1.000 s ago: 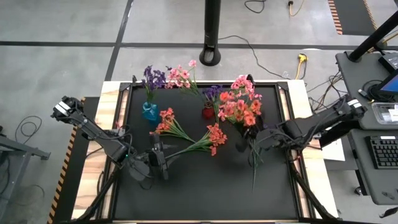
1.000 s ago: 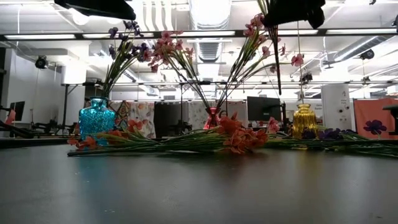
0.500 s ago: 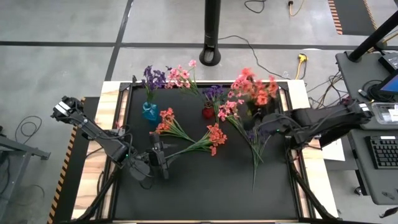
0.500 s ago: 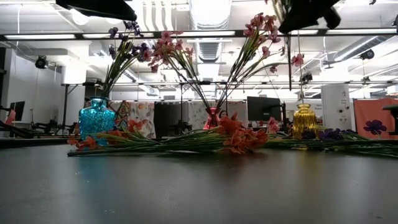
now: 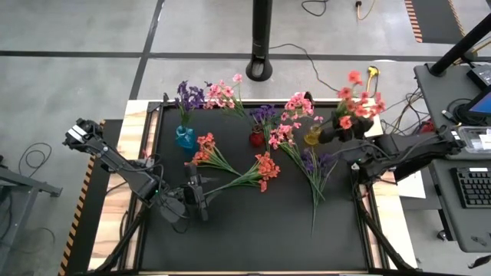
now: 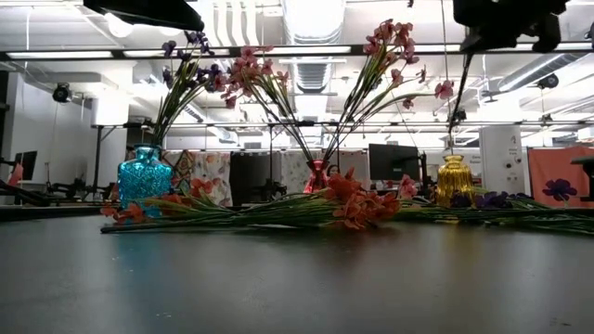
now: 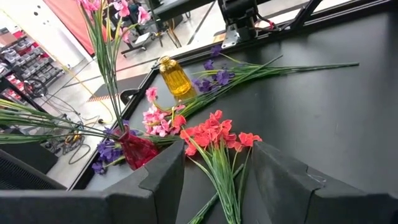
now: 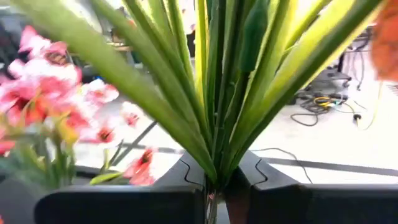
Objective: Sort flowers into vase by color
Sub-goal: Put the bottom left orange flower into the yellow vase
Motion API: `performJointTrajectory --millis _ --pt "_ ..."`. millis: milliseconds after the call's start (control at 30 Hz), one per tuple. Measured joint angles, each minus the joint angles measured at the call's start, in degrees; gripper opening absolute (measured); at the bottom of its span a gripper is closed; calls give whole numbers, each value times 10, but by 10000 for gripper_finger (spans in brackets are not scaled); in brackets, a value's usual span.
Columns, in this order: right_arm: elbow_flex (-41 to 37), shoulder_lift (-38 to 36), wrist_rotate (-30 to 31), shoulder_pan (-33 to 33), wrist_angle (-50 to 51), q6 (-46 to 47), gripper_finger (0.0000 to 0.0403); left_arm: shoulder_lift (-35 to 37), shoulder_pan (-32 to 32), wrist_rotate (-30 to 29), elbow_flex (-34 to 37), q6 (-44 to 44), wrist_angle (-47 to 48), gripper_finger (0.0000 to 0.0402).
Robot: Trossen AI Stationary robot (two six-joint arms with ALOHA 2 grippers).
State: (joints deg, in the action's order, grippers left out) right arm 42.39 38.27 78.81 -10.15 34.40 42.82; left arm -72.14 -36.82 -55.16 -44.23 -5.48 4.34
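My right gripper [image 5: 340, 136] [image 8: 214, 173] is shut on an orange-red flower spray [image 5: 357, 103] above the table's far right corner, near the yellow vase [image 5: 312, 136]. A blue vase [image 5: 184, 138] holds purple flowers [image 5: 188, 94], and a red vase [image 5: 257, 138] holds pink ones [image 5: 224, 92]. Two orange-red sprays [image 5: 265, 165] [image 5: 205, 149], a pink spray [image 5: 280, 138] and a purple spray [image 5: 314, 162] lie flat on the mat. My left gripper [image 5: 196, 198] [image 7: 217, 149] stands open over the stem end of one orange-red spray [image 7: 217, 134]. My right gripper pinches the spray's bunched green stems and leaves [image 8: 214, 155] between its two fingers. The fingers lie almost level. Leaves and blossoms fan out beyond the fingers, and the stem end [image 6: 461, 83] hangs below the gripper. The spray is lifted clear of the table.
The black mat [image 5: 253, 230] is bare along its near half. A black pole [image 5: 261, 46] stands beyond the far edge, and a desk with a keyboard [image 5: 468, 184] is off the right side.
My right gripper has carried the orange-red spray toward the table's right and far edges, rolling and turning as it went. The blossoms have swung from above the middle of the mat, near the red vase, to the far right corner. The left arm has kept still.
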Motion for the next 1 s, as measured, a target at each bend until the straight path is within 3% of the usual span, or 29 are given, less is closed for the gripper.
performJointTrajectory --millis 367,733,1000 --pt "-21 20 8 48 -3 3 22 0 7 -58 0 6 -4 170" --pt "-21 94 7 87 -8 39 22 0 25 -60 0 30 -5 170" --pt "-21 107 -12 89 -8 54 22 0 27 -60 0 30 -4 170"
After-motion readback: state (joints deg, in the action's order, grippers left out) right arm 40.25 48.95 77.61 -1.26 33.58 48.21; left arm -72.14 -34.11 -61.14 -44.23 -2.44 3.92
